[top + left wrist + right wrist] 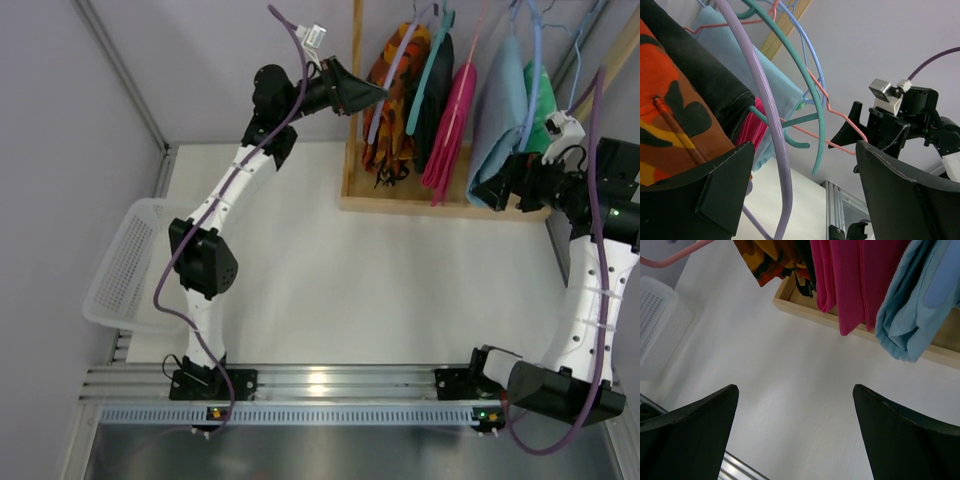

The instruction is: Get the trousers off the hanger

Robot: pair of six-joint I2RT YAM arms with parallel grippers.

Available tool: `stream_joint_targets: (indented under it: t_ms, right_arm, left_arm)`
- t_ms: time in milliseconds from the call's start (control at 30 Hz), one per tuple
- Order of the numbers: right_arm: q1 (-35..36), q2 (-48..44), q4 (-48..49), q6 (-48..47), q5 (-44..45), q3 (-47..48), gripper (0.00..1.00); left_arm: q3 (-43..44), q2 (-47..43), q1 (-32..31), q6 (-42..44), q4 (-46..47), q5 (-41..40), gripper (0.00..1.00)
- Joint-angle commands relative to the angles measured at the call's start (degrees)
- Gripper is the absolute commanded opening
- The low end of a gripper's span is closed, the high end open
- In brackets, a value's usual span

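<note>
White and matte, the table (330, 290) spreads wide below pale grey walls. At its far edge stands a wooden rack (400, 205), a flat tray-like base with an upright post, and a row of garments hangs over it.

Leftmost in that row, there they are: the trousers (395, 100), soft orange fabric blotched with dark brown and yellow, draped on the hanger (771, 125), dark drawstrings dangling toward the rack base. That hanger is a thin lilac plastic band, glossy and curved. Next along hang a black garment (437, 95), a folded pink garment (450, 125), then a light blue garment (500, 115), knit-textured in the right wrist view. Over on the left edge of the table sits a white perforated plastic basket (125, 265), rounded at the corners.

Now the arms. The left hand (805, 170) is raised right up at the trousers, jaws spread wide. The lilac band runs down between its fingers (715, 195), close beside the one nearest the trousers, but nothing is pinched and the grip is only starting to close. The orange fabric sits just beside that same finger. The right hand (795, 395) hovers in front of the rack near the blue garment, jaws parted just as wide, gripping nothing, only table beneath it.

A teal hanger (819, 115) arcs behind the lilac one, and a salmon wire hanger (829, 107) kinks past it.
</note>
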Motion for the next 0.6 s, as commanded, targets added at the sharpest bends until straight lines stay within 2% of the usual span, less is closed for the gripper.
stream_joint_targets:
  t_ms: [0,167,233,500,567]
  right_arm:
    - [-0.8,-0.6,0.7,1.1,-1.6,3.0,0.99]
    - [-0.8,-1.1,0.6,-0.8,2.0,2.4,0.99]
    - [-0.8,-1.3,0.5,-0.9,2.0,2.1,0.99]
    - [-0.8,-1.8,0.8,-0.6,2.0,2.5,0.99]
    - [-0.8,-1.8,0.9,-0.5,1.9,2.5,0.99]
  left_arm:
    - [6.2,3.2,-2.3,-1.9,5.8,-1.9,0.88]
    - [9.8,7.3,-3.3,-7.7,11.2,-1.9,0.85]
    - [10.0,7.8,-3.7,-9.6,12.7,-2.0,0.81]
    - [11.9,9.2,-4.8,-11.0,16.0,-3.3,0.52]
    - [12.4,9.3,-5.0,-10.7,16.0,-3.4,0.50]
